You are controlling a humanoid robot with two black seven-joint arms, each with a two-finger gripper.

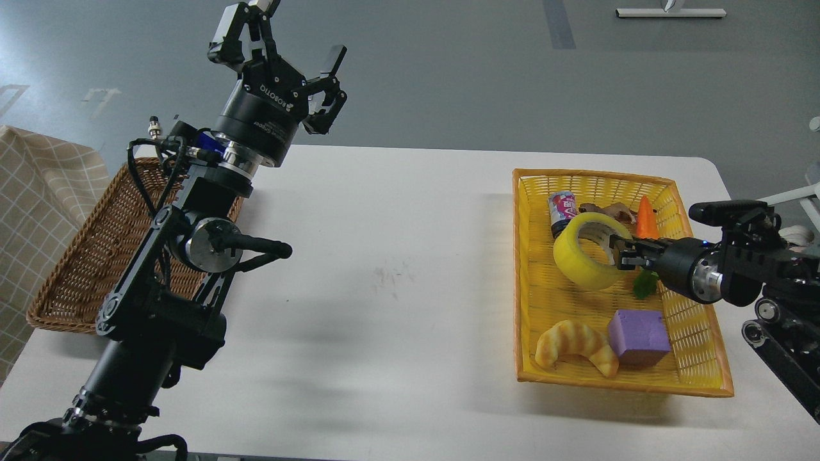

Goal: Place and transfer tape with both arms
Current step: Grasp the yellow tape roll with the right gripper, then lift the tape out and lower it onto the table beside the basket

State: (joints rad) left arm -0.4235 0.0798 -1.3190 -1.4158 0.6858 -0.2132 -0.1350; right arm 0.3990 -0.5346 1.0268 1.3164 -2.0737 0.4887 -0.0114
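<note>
The yellow tape roll (pixel 580 259) hangs tilted above the yellow basket (pixel 529 275) at the table's right. My right gripper (pixel 620 251) comes in from the right and is shut on the roll's right wall, one finger inside the core. The roll is lifted clear of the basket floor. My left gripper (pixel 282 45) is open and empty, raised high above the table's far left edge, pointing up and away.
In the yellow basket lie a small can (pixel 561 211), a toy animal (pixel 608 211), a carrot (pixel 646 218), a croissant (pixel 576 346) and a purple block (pixel 638 336). A brown wicker basket (pixel 90 256) stands at the table's left, behind my left arm.
</note>
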